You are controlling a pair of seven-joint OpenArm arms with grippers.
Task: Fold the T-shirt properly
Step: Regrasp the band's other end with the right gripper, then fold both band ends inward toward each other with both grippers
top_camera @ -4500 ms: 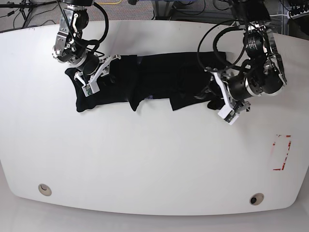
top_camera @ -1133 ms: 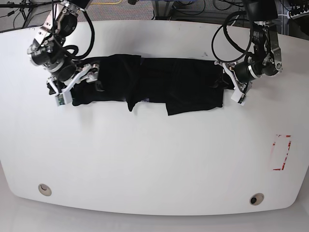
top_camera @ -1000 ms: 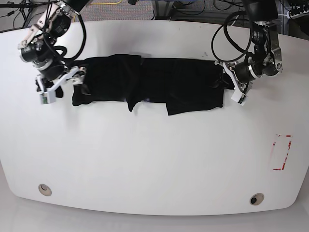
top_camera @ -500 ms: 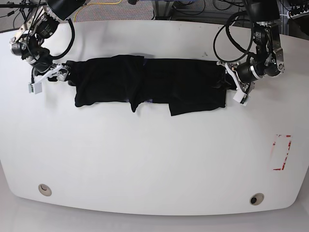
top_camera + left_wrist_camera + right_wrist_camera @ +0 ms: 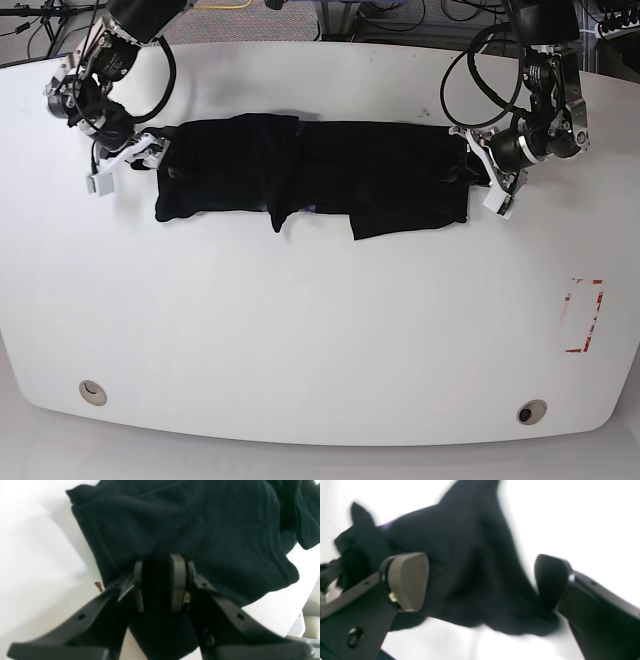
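T-shirt: black and wrinkled, I see it lying as a long band across the far half of the white table, running from one arm to the other.
T-shirt front edge: uneven on my screen, with a small pointed flap and a squarer flap hanging toward the near side.
Red mark: a small red outline on the table near the base view's right edge, well apart from the cloth.
Table holes: two round fittings, one near the front left of the base view and one near the front right.
Left pincer: pressed together on a bunched fold of the T-shirt's end; in my left wrist view the black fabric fills the narrow gap between the grey pads. In the base view it sits at the cloth's right end.
Right pincer: spread wide, holding nothing. My right wrist view is blurred, so I think its tips hang over the cloth's end but cannot tell whether they touch. In the base view it is just beside the band's left end.
Far background: cables and stands beyond the table's far edge.
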